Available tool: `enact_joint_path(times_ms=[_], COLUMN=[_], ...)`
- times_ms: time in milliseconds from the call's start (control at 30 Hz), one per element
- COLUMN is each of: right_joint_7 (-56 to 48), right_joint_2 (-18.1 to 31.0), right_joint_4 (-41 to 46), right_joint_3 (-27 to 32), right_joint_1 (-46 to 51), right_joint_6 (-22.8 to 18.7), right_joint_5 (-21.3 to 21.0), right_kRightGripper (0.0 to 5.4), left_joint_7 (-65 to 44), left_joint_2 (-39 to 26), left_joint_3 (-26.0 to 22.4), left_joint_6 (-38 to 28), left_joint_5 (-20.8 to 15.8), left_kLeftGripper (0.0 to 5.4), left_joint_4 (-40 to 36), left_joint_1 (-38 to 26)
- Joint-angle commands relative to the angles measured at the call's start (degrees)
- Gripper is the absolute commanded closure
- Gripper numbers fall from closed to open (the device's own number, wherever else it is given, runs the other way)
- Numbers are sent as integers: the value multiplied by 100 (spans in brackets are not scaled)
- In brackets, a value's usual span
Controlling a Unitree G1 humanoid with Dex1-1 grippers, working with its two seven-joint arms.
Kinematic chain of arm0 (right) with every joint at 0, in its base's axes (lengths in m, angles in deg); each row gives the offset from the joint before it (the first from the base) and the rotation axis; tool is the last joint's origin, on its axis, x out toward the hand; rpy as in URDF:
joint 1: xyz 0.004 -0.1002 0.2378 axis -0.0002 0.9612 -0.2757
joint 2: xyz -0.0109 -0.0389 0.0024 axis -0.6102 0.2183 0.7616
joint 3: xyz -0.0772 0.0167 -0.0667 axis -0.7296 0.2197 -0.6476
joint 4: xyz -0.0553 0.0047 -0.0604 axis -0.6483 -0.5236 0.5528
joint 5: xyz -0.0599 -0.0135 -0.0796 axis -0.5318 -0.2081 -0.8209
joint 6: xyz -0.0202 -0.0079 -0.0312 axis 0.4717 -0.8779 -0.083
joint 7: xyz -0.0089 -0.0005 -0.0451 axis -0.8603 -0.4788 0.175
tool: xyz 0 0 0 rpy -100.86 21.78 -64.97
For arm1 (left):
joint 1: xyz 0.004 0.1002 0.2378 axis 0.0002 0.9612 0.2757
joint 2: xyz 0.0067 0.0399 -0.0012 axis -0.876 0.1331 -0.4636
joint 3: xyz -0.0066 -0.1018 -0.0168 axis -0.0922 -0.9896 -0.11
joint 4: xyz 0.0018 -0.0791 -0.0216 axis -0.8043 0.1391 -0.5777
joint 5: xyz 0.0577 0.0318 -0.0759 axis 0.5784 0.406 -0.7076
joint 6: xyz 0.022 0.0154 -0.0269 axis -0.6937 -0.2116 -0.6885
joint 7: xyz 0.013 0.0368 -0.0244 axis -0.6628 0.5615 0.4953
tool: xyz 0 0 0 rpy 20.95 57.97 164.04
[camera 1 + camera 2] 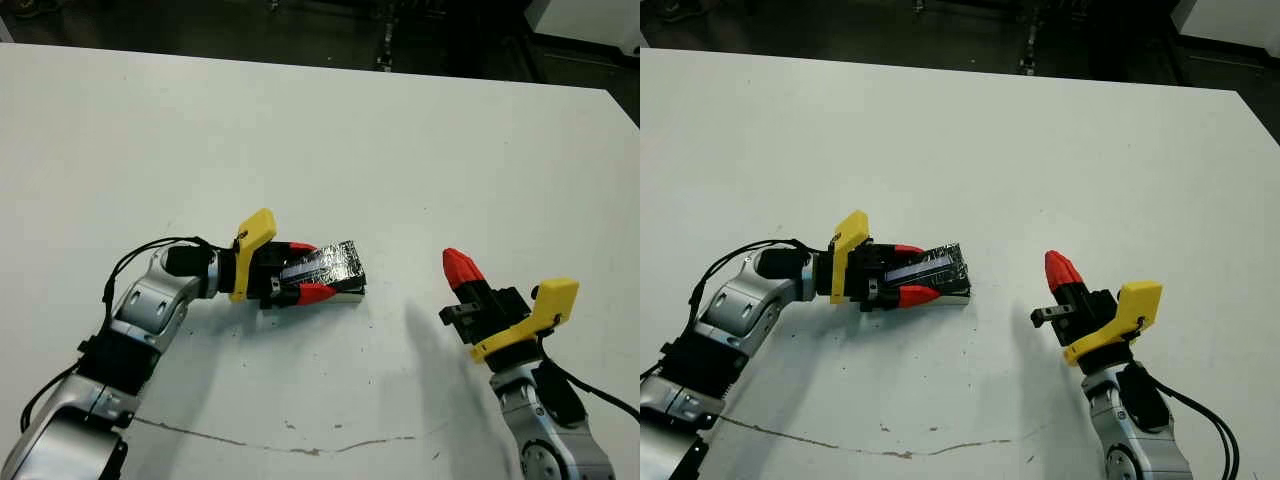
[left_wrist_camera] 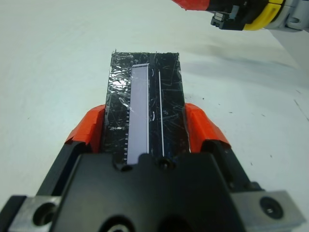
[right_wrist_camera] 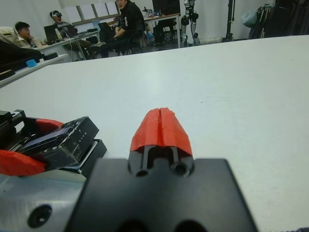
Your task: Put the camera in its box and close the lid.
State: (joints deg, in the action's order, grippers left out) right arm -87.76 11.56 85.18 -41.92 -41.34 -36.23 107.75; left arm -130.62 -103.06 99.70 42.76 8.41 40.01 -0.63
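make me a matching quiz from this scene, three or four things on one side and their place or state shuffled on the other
Things:
1. left end effector
2. right end effector
3. lid
4. table

States:
A. fingers pressed together, holding nothing
B. white, with a thin dark streak near the robot
C. black, crinkly and shiny, tilted above the box
D. shut on the lid's two sides

Pairs: 1-D, 2-A, 3-C, 4-B

table (image 1: 320, 130): white, cracked near front | on it: box (image 1: 352, 290), under lid (image 1: 325, 265)
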Motion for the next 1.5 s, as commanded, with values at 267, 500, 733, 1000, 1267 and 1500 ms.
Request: enact_joint_path(times_ms=[267,500,733,1000,1267,1500], right_joint_7=[-35,-30,-32,-23,-21,-16], right_joint_2=[71,70,56,56,68,65], right_joint_4=[-13,-22,-29,-9,-3,12], right_joint_3=[42,39,57,43,42,54], right_joint_1=[-21,-30,-29,1,13,24], right_joint_6=[4,10,-23,9,-4,-66], right_joint_5=[6,-31,28,-18,-24,25], right_kRightGripper=[540,540,540,540,540,540], left_joint_7=[-352,-312,-193,-108,85,211], left_joint_2=[257,349,357,339,150,72], left_joint_3=[450,582,708,818,1118,1205], left_joint_6=[-5,-129,-324,-132,-64,-342], left_joint_5=[389,548,708,924,1485,1695], left_kLeftGripper=[226,226,226,226,148,55], left_joint_4=[989,1150,994,716,373,471], left_joint_1=[-281,-411,-375,-355,-425,-419])
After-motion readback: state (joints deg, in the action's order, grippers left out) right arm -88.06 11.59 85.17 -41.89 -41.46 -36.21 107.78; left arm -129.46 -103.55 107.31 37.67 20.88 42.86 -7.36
